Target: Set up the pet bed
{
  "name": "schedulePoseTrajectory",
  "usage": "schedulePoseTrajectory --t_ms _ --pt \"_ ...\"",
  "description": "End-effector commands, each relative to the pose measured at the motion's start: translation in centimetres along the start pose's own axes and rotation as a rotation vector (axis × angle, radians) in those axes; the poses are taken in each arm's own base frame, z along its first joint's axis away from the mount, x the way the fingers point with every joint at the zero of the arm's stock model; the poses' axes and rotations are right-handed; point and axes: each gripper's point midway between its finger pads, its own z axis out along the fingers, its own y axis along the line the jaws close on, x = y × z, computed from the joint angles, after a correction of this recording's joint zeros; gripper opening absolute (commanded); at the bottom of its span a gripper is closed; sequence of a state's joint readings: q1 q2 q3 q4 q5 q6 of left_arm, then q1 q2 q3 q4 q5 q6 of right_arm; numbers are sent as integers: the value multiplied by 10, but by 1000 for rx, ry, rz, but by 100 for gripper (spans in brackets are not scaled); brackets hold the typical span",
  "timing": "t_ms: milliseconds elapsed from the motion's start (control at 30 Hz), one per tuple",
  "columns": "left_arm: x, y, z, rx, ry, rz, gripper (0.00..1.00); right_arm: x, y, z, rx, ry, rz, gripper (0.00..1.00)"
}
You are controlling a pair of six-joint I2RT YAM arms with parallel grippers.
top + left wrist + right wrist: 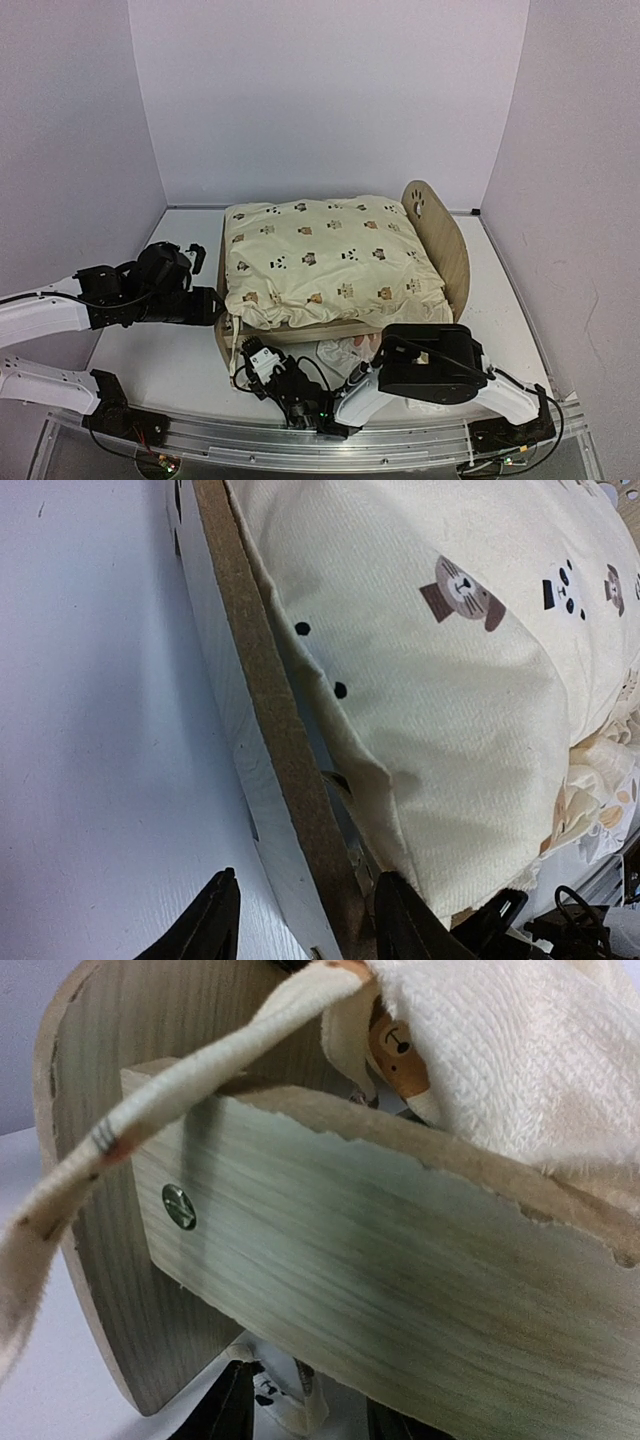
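The pet bed (445, 250) lies across the table's middle, its arched headboard (418, 207) to the right, and a cream animal-print cushion (330, 255) covers it. My left gripper (310, 925) is open astride the footboard (270, 730) at the bed's left end; its left finger stands clear of the board and its right finger sits against the cushion (450, 680). My right gripper (310, 1415) is low beside the near side rail (400, 1260) by the footboard. It is open, with the end of a printed cushion tie between its fingers.
The ruffled white pillow (335, 352) lies on the table in front of the bed, partly under my right wrist (430, 362). A cream fabric strip (150, 1120) from the cushion hangs over the rail. White walls close in the table on three sides.
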State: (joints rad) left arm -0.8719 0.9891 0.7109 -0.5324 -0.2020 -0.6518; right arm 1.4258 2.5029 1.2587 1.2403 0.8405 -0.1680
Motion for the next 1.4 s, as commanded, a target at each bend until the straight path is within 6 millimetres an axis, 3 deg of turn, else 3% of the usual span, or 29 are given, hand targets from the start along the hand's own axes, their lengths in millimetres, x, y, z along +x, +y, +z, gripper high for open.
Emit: schedulePoseTrajectory --t_ms 0,200,433,633,800,867,1133,1233,1367 --pt "-1 -1 -2 9 -9 19 47 -3 -2 8 62 -22 8 38" --pt "-2 -1 -3 6 -11 22 47 6 3 12 58 -7 -6 29" --pt "-1 1 3 -11 -8 31 45 -4 2 -1 12 -3 -4 1" --pt "-3 7 17 -64 -22 32 32 -24 35 -45 -238 23 -41 0" --pt "-11 8 24 -95 -54 28 5 -26 55 -80 -440 96 14 0" --pt "-16 8 26 -110 -69 25 0 -31 58 -90 -492 109 43 0" --pt "-43 13 30 -211 -157 22 0 -49 73 -110 -623 201 105 0" --pt "-58 11 31 -219 -200 25 0 -47 73 -109 -621 220 100 0" --pt "-79 23 43 -237 -229 14 0 -41 71 -101 -570 244 80 0"
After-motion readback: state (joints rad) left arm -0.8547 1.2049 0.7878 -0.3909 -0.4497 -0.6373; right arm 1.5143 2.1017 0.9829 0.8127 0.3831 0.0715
